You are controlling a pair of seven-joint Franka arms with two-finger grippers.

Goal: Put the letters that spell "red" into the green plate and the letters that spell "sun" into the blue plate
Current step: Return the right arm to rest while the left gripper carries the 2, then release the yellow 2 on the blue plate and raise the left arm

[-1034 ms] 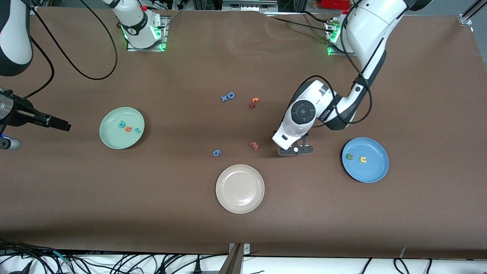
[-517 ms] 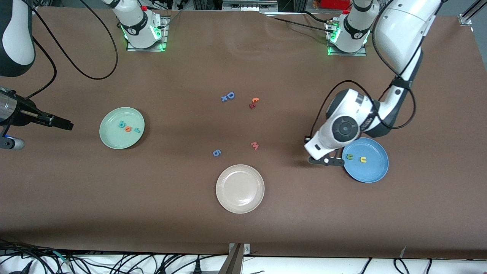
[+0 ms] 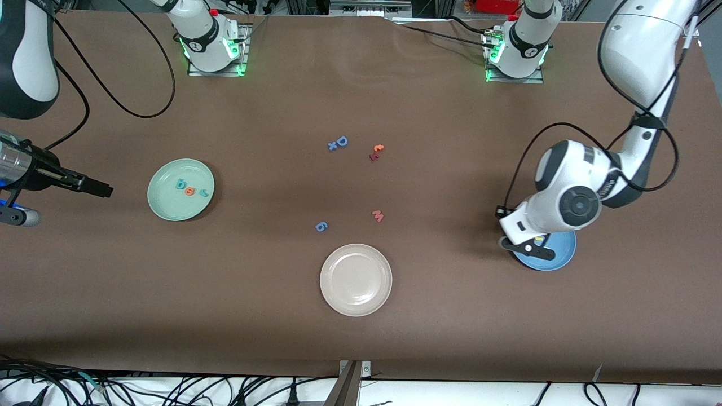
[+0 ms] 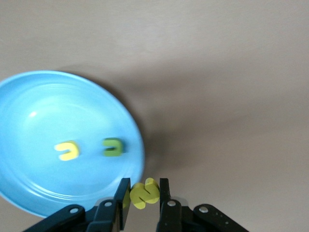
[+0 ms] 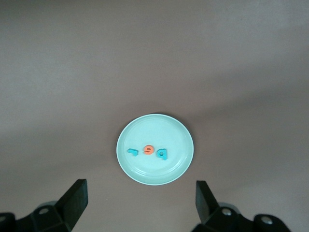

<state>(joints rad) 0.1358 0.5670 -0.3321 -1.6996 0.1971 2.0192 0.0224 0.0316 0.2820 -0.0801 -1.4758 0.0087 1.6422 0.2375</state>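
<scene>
My left gripper (image 4: pixel 144 186) is shut on the yellow s (image 4: pixel 145 192) and hangs over the rim of the blue plate (image 4: pixel 48 106), on its side toward the table's middle. In that plate lie the yellow u (image 4: pixel 66 150) and the olive n (image 4: pixel 113 147). From the front the left gripper (image 3: pixel 522 243) and wrist hide most of the blue plate (image 3: pixel 555 256). The green plate (image 3: pixel 169 206) holds the teal d (image 3: pixel 181 184), orange e (image 3: pixel 190 192) and teal r (image 3: pixel 202 193). My right gripper (image 5: pixel 140 195) waits open and empty, up beside the green plate (image 5: pixel 154 130) at the right arm's end.
A cream-white plate (image 3: pixel 355 279) sits nearest the front camera at mid-table. Loose letters lie around the middle: a pink w (image 3: pixel 378 215), a periwinkle 6 (image 3: pixel 321 226), a blue D with a small x (image 3: pixel 338 142), and an orange and red pair (image 3: pixel 376 151).
The left arm has swung from beside the pink w toward its own end of the table, carrying the yellow s to the blue plate's rim. The right gripper has barely shifted.
</scene>
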